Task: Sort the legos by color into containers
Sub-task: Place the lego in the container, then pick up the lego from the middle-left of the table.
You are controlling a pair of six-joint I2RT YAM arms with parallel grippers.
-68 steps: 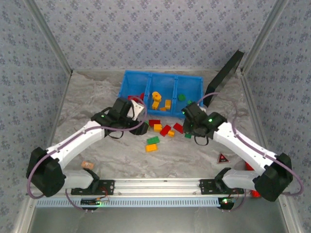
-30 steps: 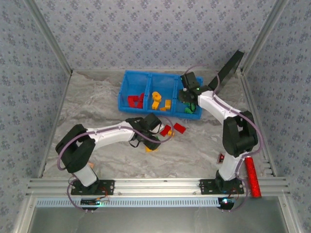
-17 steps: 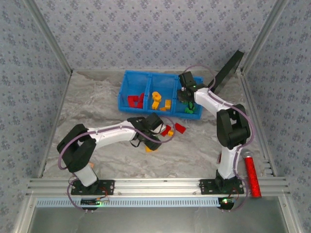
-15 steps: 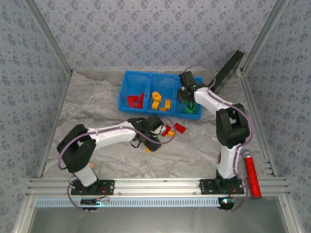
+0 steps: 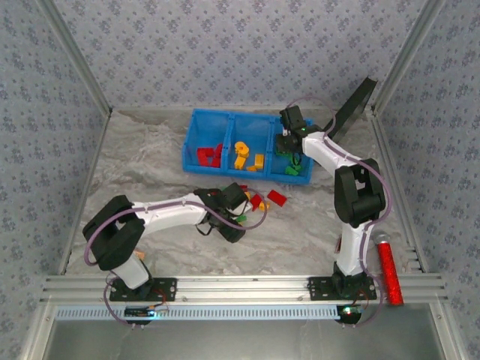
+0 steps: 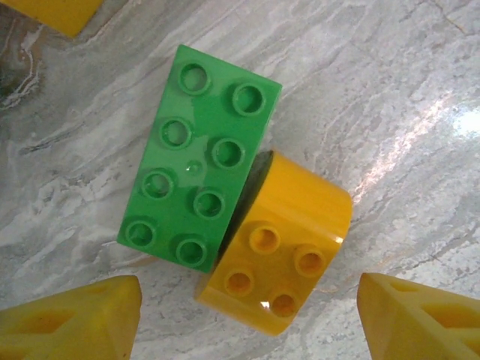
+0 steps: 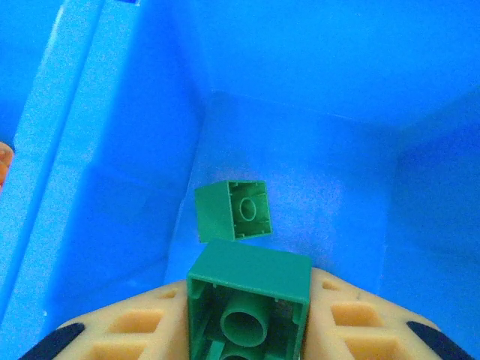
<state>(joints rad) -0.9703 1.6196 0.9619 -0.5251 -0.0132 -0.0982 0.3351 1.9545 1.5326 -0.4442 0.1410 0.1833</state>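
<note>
The marbled bench (image 5: 150, 157) carries the blue bin (image 5: 225, 114), set toward its far side and split into three compartments side by side. A black panel (image 5: 349, 109) leans just off the bin's right end, and a red cylinder (image 5: 388, 271) lies well away from the bin, toward the near right edge.

The right hand (image 7: 247, 322) hangs over the bin's right compartment, clenched on a green brick (image 7: 249, 300) that sits between its pads with the hollow underside facing the wrist camera. Below it, on that compartment's floor, lies a small green brick (image 7: 232, 210), also showing its hollow side.

The left hand (image 6: 247, 319) is down over the bench in front of the bin's middle compartment, released, its two fingertips (image 6: 75, 315) wide apart and touching nothing. Between and beyond them lies a green eight-stud brick (image 6: 199, 157), studs up, with a yellow four-stud brick (image 6: 277, 259) touching its long side. The corner of another yellow piece (image 6: 52, 11) shows beside them.

In the bin, red bricks (image 5: 208, 155) lie in the left compartment and yellow bricks (image 5: 241, 152) in the middle one. Three loose red bricks (image 5: 276, 197) rest on the bench just in front of the bin.
</note>
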